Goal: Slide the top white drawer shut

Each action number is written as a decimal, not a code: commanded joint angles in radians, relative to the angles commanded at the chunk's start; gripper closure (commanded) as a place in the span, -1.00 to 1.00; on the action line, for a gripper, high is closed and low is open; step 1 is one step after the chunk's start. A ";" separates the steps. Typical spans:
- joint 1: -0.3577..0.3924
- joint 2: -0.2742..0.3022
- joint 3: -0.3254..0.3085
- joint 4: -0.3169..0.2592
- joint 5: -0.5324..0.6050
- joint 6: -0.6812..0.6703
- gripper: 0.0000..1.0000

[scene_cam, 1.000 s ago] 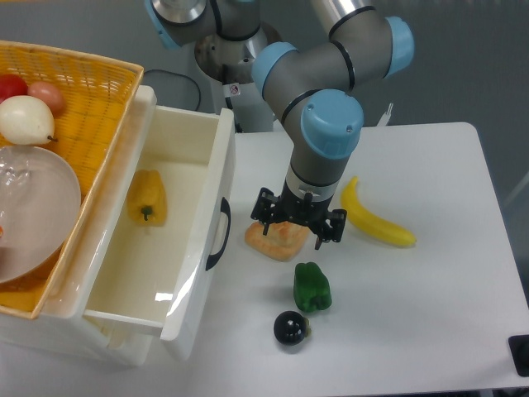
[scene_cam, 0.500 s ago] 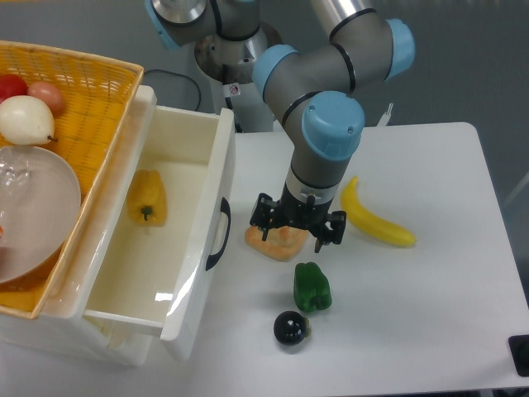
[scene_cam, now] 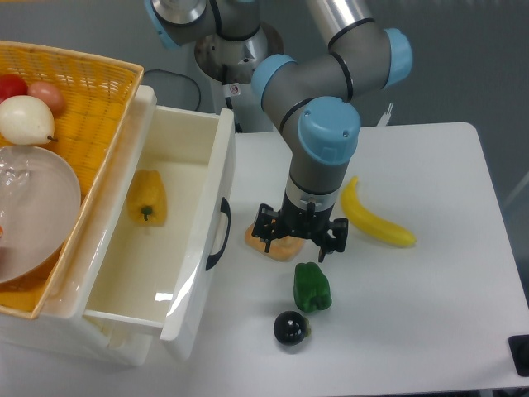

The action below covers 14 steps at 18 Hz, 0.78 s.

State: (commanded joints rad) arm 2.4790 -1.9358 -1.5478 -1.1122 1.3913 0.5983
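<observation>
The top white drawer (scene_cam: 140, 273) stands pulled far out of the cabinet at the left. Its front panel carries a curved black handle (scene_cam: 220, 234). A yellow pepper (scene_cam: 147, 198) lies inside it. My gripper (scene_cam: 298, 238) hangs over the table to the right of the drawer front, fingers spread open and empty, high above an orange bread piece (scene_cam: 276, 242). It is apart from the handle by a short gap.
A yellow wicker basket (scene_cam: 91, 107) with fruit and a clear bowl (scene_cam: 33, 207) sits on top of the cabinet. A banana (scene_cam: 374, 218), a green pepper (scene_cam: 312, 288) and a dark round fruit (scene_cam: 290, 327) lie on the white table near the gripper.
My gripper has shifted slightly down and toward the camera over the bread piece. The drawer has not moved.
</observation>
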 joint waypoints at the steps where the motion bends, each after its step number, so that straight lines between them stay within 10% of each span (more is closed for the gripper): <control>1: -0.014 -0.006 -0.002 0.003 0.002 0.002 -1.00; 14: -0.049 -0.020 0.012 0.006 0.084 -0.005 -1.00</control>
State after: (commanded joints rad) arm 2.4298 -1.9558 -1.5355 -1.1060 1.4757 0.5937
